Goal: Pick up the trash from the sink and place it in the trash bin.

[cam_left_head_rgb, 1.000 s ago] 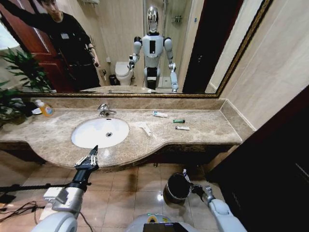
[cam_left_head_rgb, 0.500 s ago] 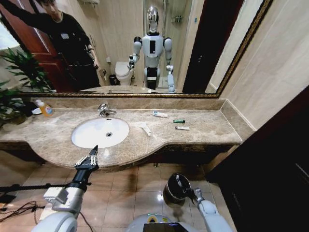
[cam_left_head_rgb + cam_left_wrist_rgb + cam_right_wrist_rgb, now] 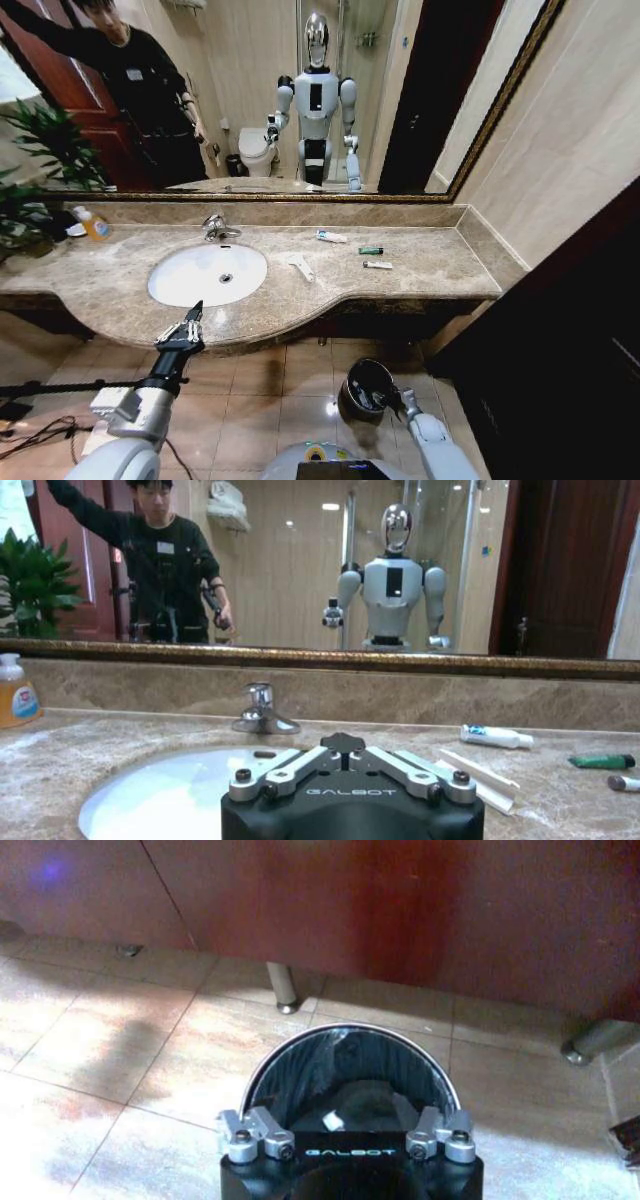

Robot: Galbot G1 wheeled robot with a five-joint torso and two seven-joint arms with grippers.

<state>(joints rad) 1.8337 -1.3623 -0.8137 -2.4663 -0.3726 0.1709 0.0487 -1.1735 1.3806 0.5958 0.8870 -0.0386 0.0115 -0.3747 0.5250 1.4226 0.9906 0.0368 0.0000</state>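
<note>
Head view: my left gripper [image 3: 192, 318] hangs at the front edge of the marble surface [image 3: 420, 262], just before the sink [image 3: 207, 274]. Its fingers lie together in a narrow point and hold nothing. In the left wrist view the sink [image 3: 170, 795] sits directly ahead of the gripper body, with the chrome tap [image 3: 262, 711] behind it.

The basin looks bare apart from its drain [image 3: 226, 278].

Trash lies on the surface to the right of the sink:
- folded white strip, just beside the rim
- white-and-blue tube [image 3: 331, 237], nearer the mirror
- green packet [image 3: 371, 250], right of that tube
- second small tube [image 3: 378, 265], just in front of the packet

The same strip [image 3: 478, 778], tube [image 3: 496, 737] and packet [image 3: 602, 761] show in the left wrist view.

The orange-yellow soap bottle [image 3: 93, 224] stands at the far left, near a plant [image 3: 45, 150].

My right gripper [image 3: 385, 399] is low, over the mouth of the trash bin [image 3: 352, 398] on the tiled floor, below the surface's front edge. In the right wrist view the trash bin [image 3: 300, 1065] opens directly under it, with a small pale bit [image 3: 331, 1121] inside. The right fingers stand apart; I cannot tell whether they are moving.
</note>
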